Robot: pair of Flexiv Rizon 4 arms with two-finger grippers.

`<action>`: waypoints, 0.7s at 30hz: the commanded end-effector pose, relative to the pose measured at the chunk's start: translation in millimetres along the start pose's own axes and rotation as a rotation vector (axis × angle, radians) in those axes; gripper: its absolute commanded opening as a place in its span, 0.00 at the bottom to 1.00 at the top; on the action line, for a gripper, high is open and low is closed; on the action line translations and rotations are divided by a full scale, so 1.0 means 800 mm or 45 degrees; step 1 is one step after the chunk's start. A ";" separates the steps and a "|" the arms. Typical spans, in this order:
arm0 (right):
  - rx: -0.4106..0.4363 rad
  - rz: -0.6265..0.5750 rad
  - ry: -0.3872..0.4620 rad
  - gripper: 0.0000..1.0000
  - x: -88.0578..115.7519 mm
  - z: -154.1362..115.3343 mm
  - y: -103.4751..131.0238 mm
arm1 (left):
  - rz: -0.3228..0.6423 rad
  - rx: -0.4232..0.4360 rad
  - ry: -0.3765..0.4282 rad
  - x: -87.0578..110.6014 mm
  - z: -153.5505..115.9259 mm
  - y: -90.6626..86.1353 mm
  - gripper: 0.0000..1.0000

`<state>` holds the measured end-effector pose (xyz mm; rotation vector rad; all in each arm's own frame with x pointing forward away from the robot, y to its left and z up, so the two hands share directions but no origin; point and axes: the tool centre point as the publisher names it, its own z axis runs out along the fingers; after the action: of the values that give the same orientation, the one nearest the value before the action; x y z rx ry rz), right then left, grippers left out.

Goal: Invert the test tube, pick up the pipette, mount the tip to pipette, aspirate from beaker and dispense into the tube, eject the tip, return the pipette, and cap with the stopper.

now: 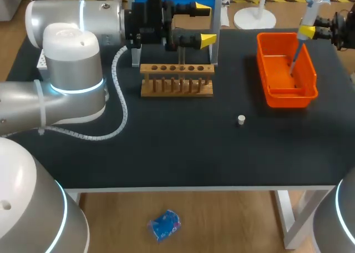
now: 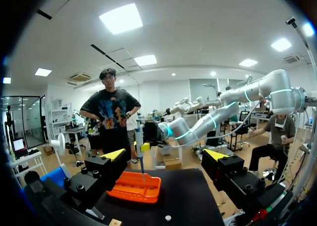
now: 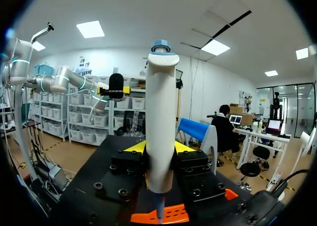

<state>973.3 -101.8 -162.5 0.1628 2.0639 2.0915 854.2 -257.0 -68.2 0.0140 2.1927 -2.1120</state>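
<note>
Evidently the task had reached tip ejection; returning and capping were left.
The right pincer [image 1: 309, 31] gripped the white, blue-capped plastic pipette [image 1: 312, 9] over the orange plastic bin [image 1: 262, 70], its lower end inside. The left pincer [image 1: 205, 24] stood released, well apart from the bin. The small white stopper [image 1: 241, 119] lay near it.

Looks matt and black across the tabletop [image 1: 166, 153], faintly textured like a mat. Shows pale, dull, unvarnished wood in the rack [image 1: 176, 80]. Right of the rack, gleams as smooth orange plastic in the bin [image 1: 288, 99], and as smooth white plastic with a blue cap on the pipette [image 1: 309, 14]. Left of the rack, shines as glossy silver-white shell on the left arm [image 1: 72, 59], with ribbed white plastic on the cable sleeve [image 1: 123, 106]. Behind the rack, appears as matt black blocks tipped in yellow plastic on the left hand [image 1: 205, 24].
</note>
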 end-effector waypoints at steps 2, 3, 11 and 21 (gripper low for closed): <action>0.002 -0.001 0.000 0.00 0.000 0.000 0.000 | 0.000 0.000 -0.001 0.000 0.000 0.000 1.00; 0.002 -0.001 0.000 0.00 0.000 0.000 0.000 | 0.000 0.000 -0.001 0.000 0.000 0.000 1.00; 0.002 -0.001 0.000 0.00 0.000 0.000 0.000 | -0.010 0.012 0.021 0.000 0.000 -0.001 1.00; 0.002 -0.001 0.000 0.00 0.000 0.000 0.000 | 0.034 -0.085 0.019 -0.026 0.042 -0.022 1.00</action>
<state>973.1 -101.8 -162.2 0.1624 2.0656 2.0909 859.9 -268.8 -56.0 0.0355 2.2207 -2.0500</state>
